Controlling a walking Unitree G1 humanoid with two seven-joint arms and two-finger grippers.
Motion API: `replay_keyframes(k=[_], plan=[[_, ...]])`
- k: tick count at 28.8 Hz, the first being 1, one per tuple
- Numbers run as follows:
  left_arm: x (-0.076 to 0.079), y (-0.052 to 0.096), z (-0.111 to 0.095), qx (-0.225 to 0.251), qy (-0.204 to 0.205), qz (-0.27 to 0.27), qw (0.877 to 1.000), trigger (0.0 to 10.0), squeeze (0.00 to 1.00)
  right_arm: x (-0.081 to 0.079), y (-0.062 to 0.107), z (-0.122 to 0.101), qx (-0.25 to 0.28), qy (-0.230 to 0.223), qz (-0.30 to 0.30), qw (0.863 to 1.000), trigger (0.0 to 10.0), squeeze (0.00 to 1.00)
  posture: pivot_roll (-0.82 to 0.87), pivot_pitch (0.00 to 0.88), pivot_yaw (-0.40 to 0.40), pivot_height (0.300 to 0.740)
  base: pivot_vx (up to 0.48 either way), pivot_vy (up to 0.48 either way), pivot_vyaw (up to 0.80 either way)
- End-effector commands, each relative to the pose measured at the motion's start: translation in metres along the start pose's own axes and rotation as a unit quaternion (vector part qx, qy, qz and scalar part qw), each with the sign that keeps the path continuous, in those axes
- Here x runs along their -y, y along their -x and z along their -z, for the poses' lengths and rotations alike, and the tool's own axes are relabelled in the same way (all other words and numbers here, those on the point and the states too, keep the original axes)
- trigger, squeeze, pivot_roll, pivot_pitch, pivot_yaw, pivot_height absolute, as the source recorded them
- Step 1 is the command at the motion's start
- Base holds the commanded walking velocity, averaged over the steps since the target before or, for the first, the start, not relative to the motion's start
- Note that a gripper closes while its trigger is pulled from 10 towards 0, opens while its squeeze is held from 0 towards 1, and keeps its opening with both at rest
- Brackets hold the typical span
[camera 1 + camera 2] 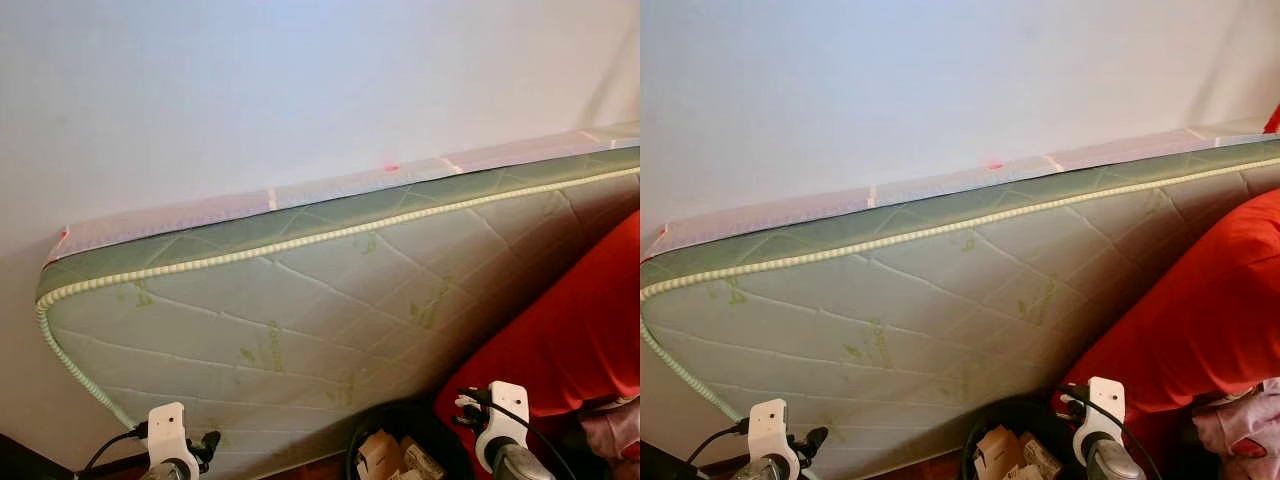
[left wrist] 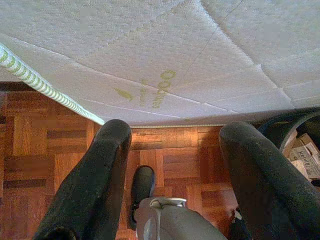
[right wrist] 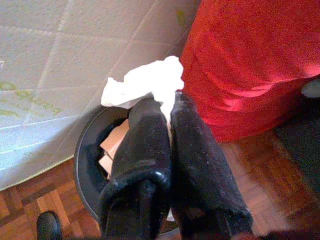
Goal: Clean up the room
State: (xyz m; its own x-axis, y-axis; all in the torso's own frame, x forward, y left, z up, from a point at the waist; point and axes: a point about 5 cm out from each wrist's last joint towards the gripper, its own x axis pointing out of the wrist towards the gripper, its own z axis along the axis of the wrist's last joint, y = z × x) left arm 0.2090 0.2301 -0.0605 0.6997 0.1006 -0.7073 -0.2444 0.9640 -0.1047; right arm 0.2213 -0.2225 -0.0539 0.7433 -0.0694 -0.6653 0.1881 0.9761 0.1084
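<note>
White crumpled tissue (image 3: 150, 82) is held clenched in the right claw (image 3: 167, 107) above the rim of the black bin (image 3: 82, 165) beside the leaning mattress (image 1: 300, 300), the left claw (image 2: 172, 150) being spread empty; release over the bin is judged next.

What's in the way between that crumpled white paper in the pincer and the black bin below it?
Nothing visible. The right pincer is shut on the crumpled white paper just above the black bin, whose open mouth already holds cardboard scraps. The mattress and red cover stand beside it, not across it.
</note>
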Motion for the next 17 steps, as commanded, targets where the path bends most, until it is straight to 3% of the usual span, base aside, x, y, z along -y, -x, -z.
replay_keyframes(k=[1,7,8,9,10,11,17], plan=[[-0.0006,0.0010,0.0049,-0.011,-0.004,0.002,1.000,10.0,0.00,0.0026,0.0007,0.0020,-0.008,0.007,0.003,1.000,10.0,0.00,0.12,0.000,-0.014,0.740,0.000,0.000,0.00],[-0.0006,0.0010,0.0049,-0.011,-0.004,0.002,1.000,10.0,0.00,0.0021,0.0007,0.0019,-0.007,0.004,0.000,1.000,10.0,0.00,0.12,0.000,-0.014,0.740,0.000,0.000,0.00],[-0.0006,0.0010,0.0050,-0.011,-0.004,0.002,1.000,10.0,0.00,0.0020,0.0007,0.0019,-0.007,0.004,-0.001,1.000,10.0,0.09,0.12,0.000,-0.014,0.740,0.000,0.000,0.00],[-0.0006,0.0010,0.0050,-0.012,-0.004,0.002,1.000,10.0,0.00,0.0021,0.0007,0.0020,-0.008,0.004,-0.001,1.000,10.0,0.77,0.12,0.000,-0.014,0.740,0.000,0.000,0.00],[-0.0006,0.0010,0.0050,-0.012,-0.004,0.001,1.000,10.0,0.00,0.0021,0.0007,0.0021,-0.008,0.004,-0.001,1.000,10.0,0.77,0.12,0.000,-0.014,0.740,0.000,0.000,0.00],[-0.0007,0.0010,0.0050,-0.012,-0.005,0.001,1.000,10.0,0.00,0.0023,0.0007,0.0021,-0.009,0.006,0.000,1.000,10.0,0.99,0.12,0.000,-0.014,0.740,0.000,0.000,0.00],[-0.0007,0.0010,0.0051,-0.012,-0.005,0.001,1.000,10.0,0.00,0.0019,0.0007,0.0023,-0.008,0.001,-0.002,1.000,10.0,0.99,0.12,0.000,-0.014,0.740,0.000,0.000,0.00]])
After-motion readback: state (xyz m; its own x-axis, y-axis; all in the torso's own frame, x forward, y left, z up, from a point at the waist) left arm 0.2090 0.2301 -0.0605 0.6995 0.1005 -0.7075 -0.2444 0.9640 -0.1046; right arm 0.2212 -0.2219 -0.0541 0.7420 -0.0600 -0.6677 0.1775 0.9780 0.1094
